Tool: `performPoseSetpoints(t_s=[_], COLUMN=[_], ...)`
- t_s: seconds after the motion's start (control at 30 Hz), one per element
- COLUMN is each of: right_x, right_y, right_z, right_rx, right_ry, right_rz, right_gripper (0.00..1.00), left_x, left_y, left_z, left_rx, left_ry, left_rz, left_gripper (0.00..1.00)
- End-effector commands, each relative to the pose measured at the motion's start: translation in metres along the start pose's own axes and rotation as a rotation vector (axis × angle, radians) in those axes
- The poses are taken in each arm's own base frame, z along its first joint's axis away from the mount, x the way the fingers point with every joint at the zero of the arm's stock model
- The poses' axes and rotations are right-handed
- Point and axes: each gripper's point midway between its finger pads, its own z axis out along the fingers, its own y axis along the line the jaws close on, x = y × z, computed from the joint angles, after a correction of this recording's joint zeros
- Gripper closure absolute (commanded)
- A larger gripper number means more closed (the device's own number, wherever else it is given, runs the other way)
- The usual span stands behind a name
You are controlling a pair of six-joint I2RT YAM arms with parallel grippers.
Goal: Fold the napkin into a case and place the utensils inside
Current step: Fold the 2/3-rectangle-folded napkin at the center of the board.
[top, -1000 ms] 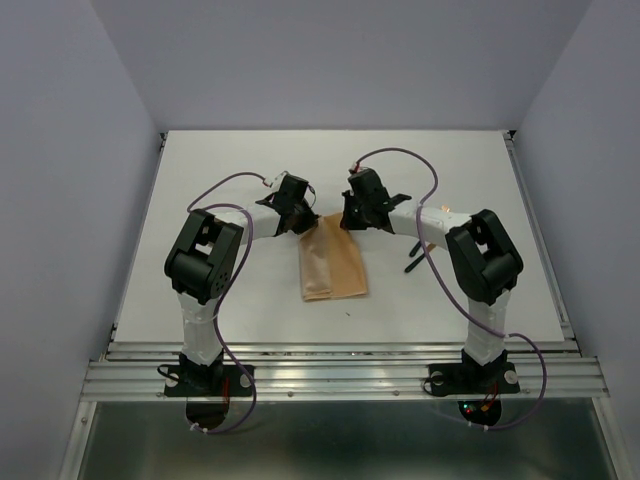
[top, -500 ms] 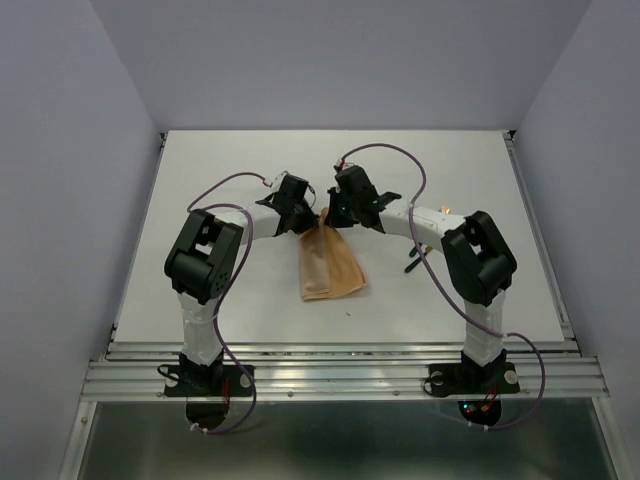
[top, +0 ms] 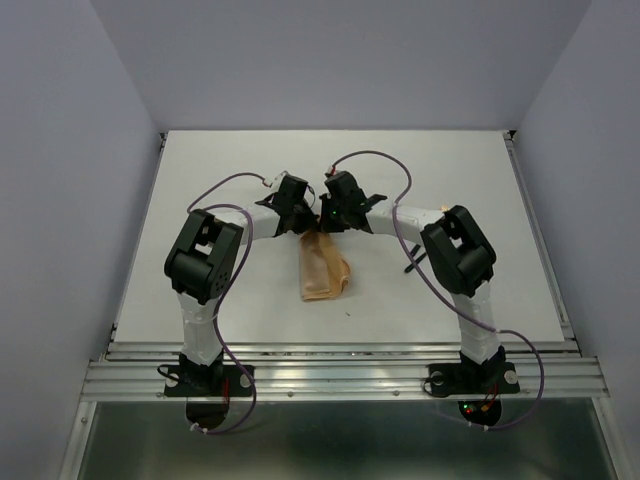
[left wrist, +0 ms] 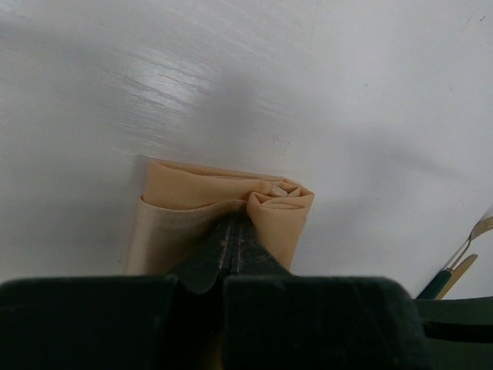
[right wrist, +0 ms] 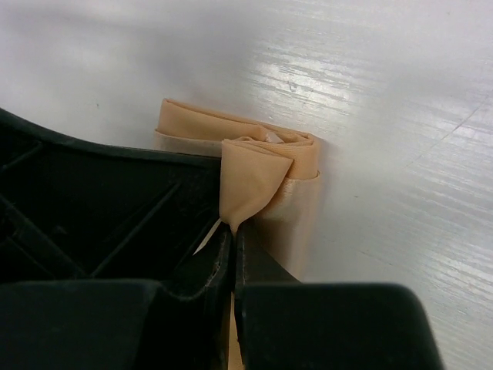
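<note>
Matte white tabletop (top: 230, 180) bears the soft peach napkin (top: 322, 272), folded narrow, centrally from above; left wrist catches gold-headed utensils (left wrist: 464, 264), with the left gripper (left wrist: 236, 223) pinching layered folds; right wrist shows the right gripper (right wrist: 233, 230) nipping a limp corner.

Standing here, I can read no writing, label, brand, number or sign on anything in view.
</note>
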Motion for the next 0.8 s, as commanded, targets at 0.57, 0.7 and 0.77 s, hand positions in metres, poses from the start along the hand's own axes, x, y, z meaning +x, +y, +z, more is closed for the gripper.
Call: performPoseSetpoints(t_s=[0.57, 0.7, 0.77], right_x=[0.042, 0.041, 0.036], right_y=[-0.009, -0.007, -0.010], right_z=[0.026, 0.028, 0.028], right_rx=[-0.026, -0.040, -0.038], right_ry=[0.047, 0.051, 0.043], right_rz=[-0.016, -0.048, -0.048], right_gripper=[0.99, 0.99, 0.99], left_x=[-0.023, -0.035, -0.034], left_y=[-0.012, 0.005, 0.021], left_z=[-0.071, -0.077, -0.076], left_rx=[0.089, 0.057, 0.028], left_ry=[-0.008, -0.030, -0.026], left_rz=[0.047, 0.048, 0.040], left_gripper=[1.00, 1.00, 1.00])
